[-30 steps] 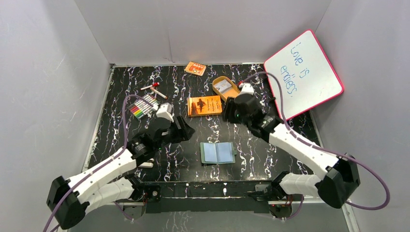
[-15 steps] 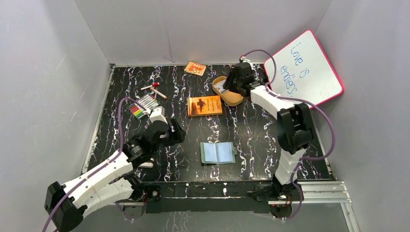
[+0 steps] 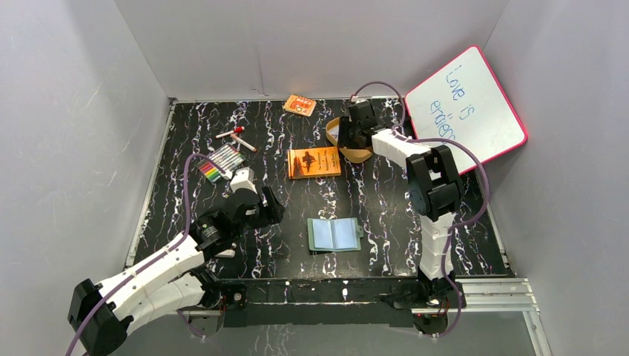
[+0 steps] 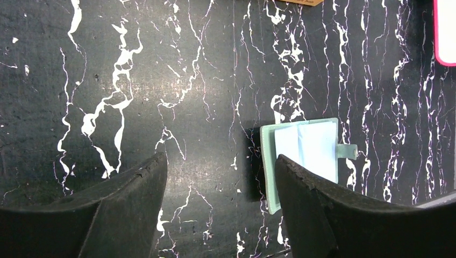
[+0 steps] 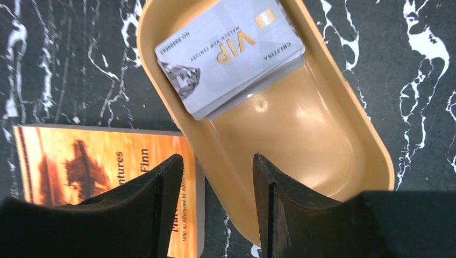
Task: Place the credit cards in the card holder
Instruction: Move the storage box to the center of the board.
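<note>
The card holder point(image 3: 334, 234) is laid open and flat on the table point(image 3: 386, 208), near the front edge. Just left of it, the left gripper point(image 4: 218, 166) is held apart and empty. Farther back, the right gripper point(image 5: 215, 161) is spread astride the near rim of the tin point(image 5: 301, 134), beside the book point(image 5: 107, 172); contact perhaps is not made. The cards point(image 5: 231, 51) are stacked in the tin.

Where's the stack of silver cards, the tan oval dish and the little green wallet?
Stack of silver VIP cards point(image 5: 231, 54), right wrist view, on the top card.
Tan oval dish point(image 5: 301, 145), right wrist view, on its bare floor.
Small grey-green open wallet point(image 3: 334, 234), top view, on its pale blue pocket.
</note>
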`<control>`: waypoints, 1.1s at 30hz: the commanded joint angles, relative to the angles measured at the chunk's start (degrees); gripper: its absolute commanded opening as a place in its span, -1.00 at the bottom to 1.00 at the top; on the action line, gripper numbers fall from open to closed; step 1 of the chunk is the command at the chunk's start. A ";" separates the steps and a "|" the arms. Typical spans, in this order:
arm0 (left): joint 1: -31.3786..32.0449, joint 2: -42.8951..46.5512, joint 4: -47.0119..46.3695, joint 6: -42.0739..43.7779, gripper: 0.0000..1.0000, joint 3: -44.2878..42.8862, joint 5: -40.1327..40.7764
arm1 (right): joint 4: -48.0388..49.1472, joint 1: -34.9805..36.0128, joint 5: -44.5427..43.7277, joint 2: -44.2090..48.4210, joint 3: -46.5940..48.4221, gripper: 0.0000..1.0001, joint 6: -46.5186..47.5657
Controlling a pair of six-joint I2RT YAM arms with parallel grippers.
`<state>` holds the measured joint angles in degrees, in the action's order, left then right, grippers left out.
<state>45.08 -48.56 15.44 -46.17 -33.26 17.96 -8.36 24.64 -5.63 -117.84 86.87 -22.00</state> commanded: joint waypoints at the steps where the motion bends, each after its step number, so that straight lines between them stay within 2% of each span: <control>1: -0.20 0.48 -0.98 0.39 0.41 0.35 -0.48 | -0.94 0.48 -0.75 0.03 1.12 0.15 4.27; 8: -0.23 -0.39 -2.39 0.05 0.41 0.93 -1.91 | -0.84 0.71 -2.27 3.62 -6.13 0.02 5.34; 18: -0.25 0.19 -3.58 0.05 0.41 1.67 -3.11 | 0.04 0.91 -5.05 14.70 -20.27 -0.01 3.16; 21: -0.24 0.60 -4.00 -0.01 0.41 2.31 -3.90 | 0.68 1.29 -4.54 18.63 -24.15 0.01 2.37; 25: -0.25 0.74 -4.39 -0.15 0.41 2.58 -4.88 | -1.30 1.36 -2.60 22.41 -23.41 0.17 1.32; 29: -0.21 0.82 -4.12 -0.17 0.42 2.12 -5.13 | -2.79 0.68 -1.86 25.06 -19.26 0.29 -4.26; 33: -0.21 1.22 -3.94 -0.82 0.42 2.10 -4.69 | -4.75 -1.40 -2.31 24.05 -17.42 0.29 -18.98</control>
<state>45.08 -48.88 11.97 -46.44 -31.22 13.04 -12.19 25.23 -7.97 -95.26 65.91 -26.70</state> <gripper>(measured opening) 0.707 0.646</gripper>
